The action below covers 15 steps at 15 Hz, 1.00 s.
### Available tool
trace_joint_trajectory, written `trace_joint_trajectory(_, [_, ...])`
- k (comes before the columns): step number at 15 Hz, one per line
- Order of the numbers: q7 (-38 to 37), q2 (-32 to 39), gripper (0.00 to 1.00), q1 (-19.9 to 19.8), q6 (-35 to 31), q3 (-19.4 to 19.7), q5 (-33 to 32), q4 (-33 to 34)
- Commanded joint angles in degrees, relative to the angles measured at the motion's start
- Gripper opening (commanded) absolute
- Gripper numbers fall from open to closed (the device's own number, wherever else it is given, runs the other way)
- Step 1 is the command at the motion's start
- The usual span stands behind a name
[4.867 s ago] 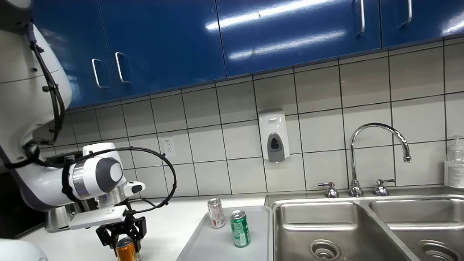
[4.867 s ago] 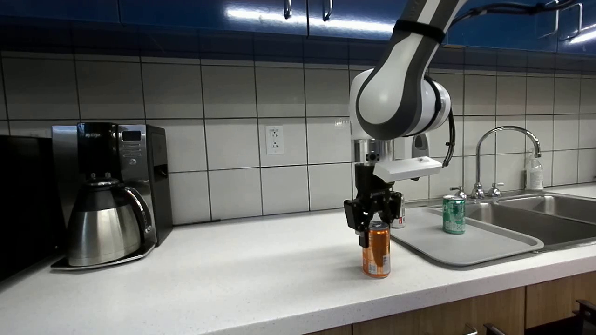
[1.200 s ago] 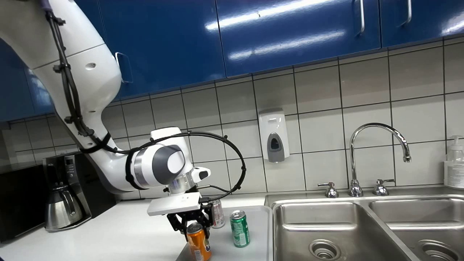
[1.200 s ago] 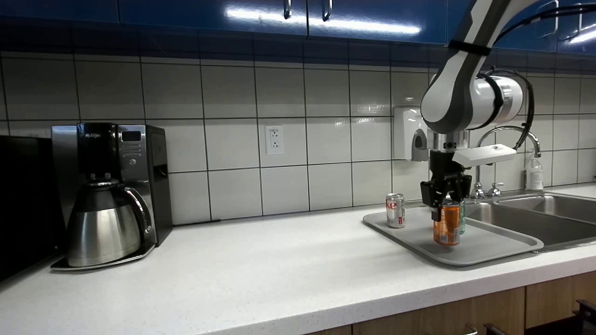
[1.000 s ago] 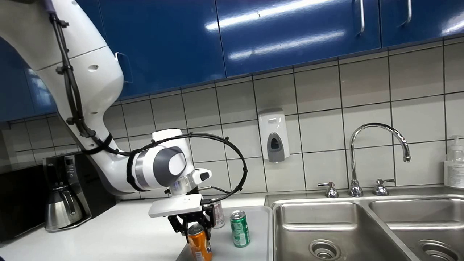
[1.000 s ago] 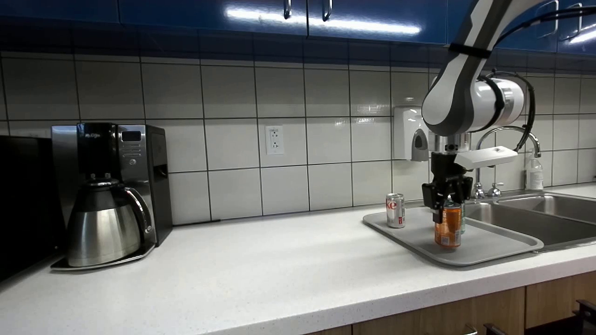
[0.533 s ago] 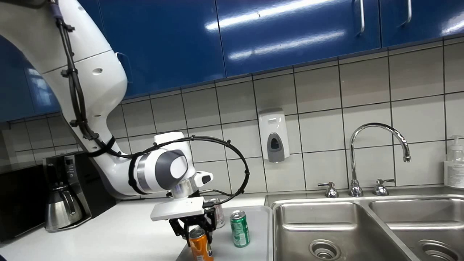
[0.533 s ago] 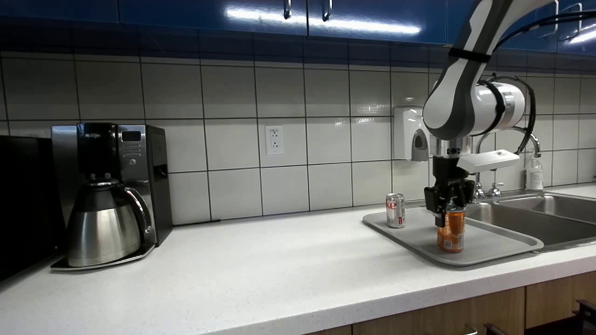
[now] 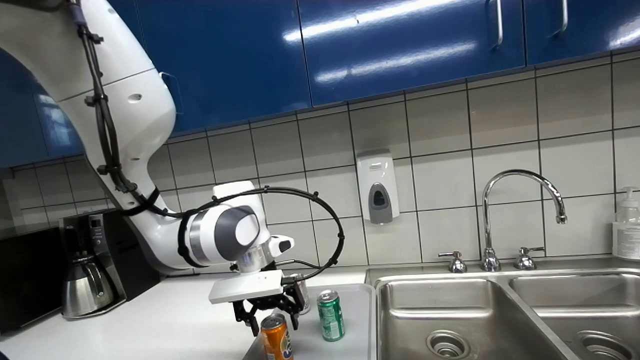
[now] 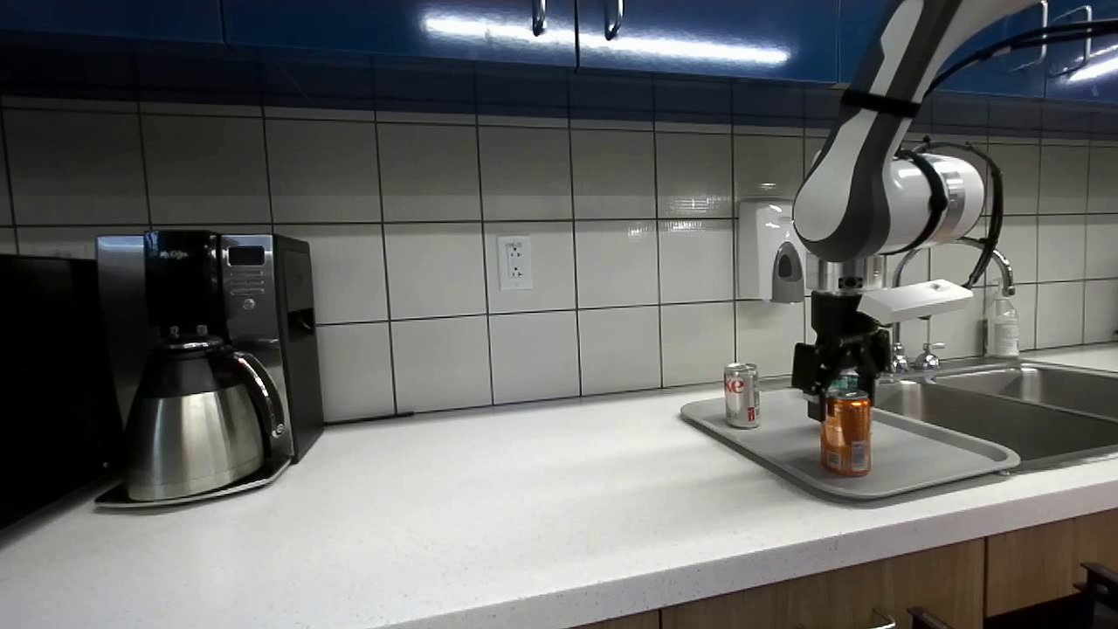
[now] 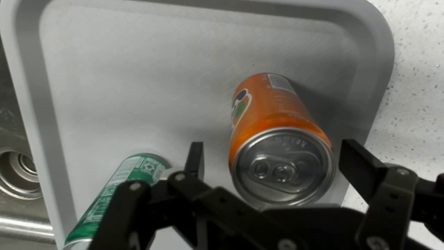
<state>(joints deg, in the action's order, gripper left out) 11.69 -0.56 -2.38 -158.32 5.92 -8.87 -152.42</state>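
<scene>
Now: your black two-fingered gripper (image 11: 273,157) stands wide, holding nothing | orange metal drink can (image 11: 267,104) directly beneath it, long axis vertical, top between both fingers | can upright on grey rectangular tray (image 11: 131,80), near its rim

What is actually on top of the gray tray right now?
An orange can, a green can and a silver can, all standing upright. The gray tray directly beneath each is hidden.
</scene>
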Motion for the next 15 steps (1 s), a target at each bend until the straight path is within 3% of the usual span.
trace_joint_trajectory(1, [1.30, -1.32, 1.00, -1.09, -0.63, -0.22, -0.78, 0.28])
trace_joint_trajectory(15, [-1.67, -9.36, 1.00, -1.08, 0.72, -1.18, -5.15, -0.77])
